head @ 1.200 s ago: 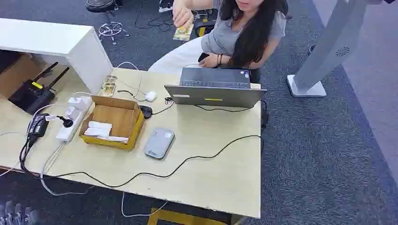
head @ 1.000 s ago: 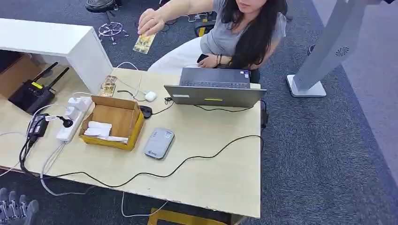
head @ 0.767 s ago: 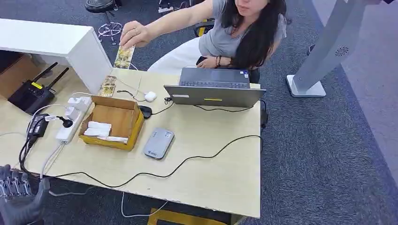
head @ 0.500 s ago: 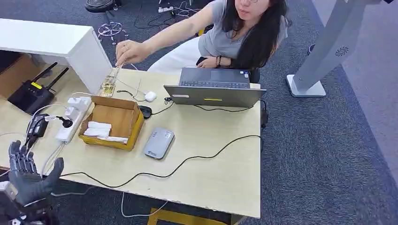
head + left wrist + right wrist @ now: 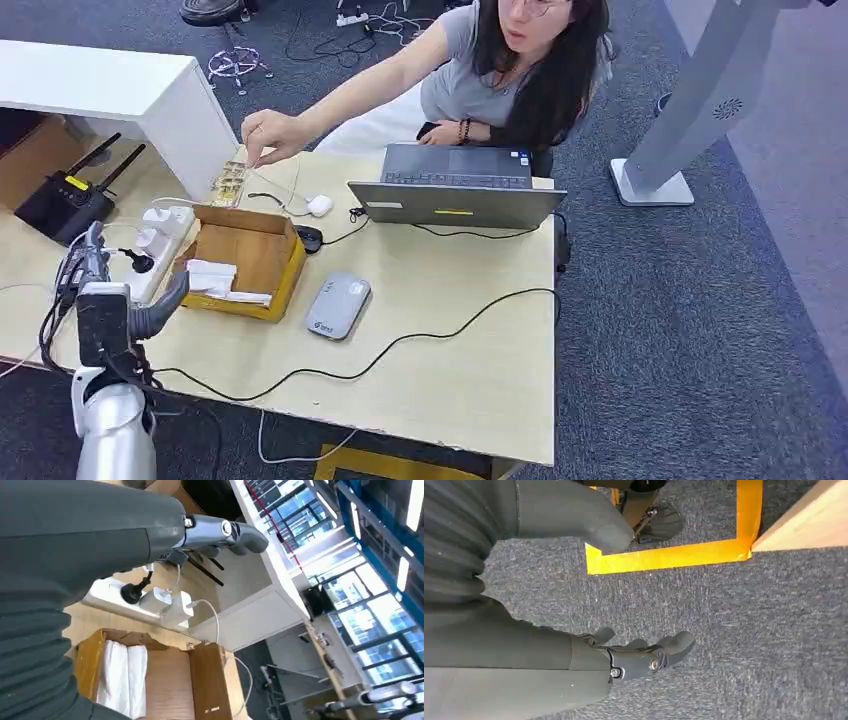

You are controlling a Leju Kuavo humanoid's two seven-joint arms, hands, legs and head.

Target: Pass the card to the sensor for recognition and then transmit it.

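Left hand [image 5: 105, 300] nearer to the card, open and holding nothing.
Card [image 5: 231, 183] lies beyond the cardboard box [image 5: 243, 260], at its far corner, long axis pointing away; a person's hand [image 5: 268, 135] touches it. Right hand [image 5: 639, 655] hangs over carpet, fingers loosely apart, empty.

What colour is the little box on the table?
Yellow outside, brown cardboard inside; the box shows best in the head view.

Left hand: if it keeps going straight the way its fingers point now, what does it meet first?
Probably the white shelf unit beyond the power strip: the left hand, open and empty, points past the table's near edge toward it. The cardboard box lies beside that line. Depth is uncertain.
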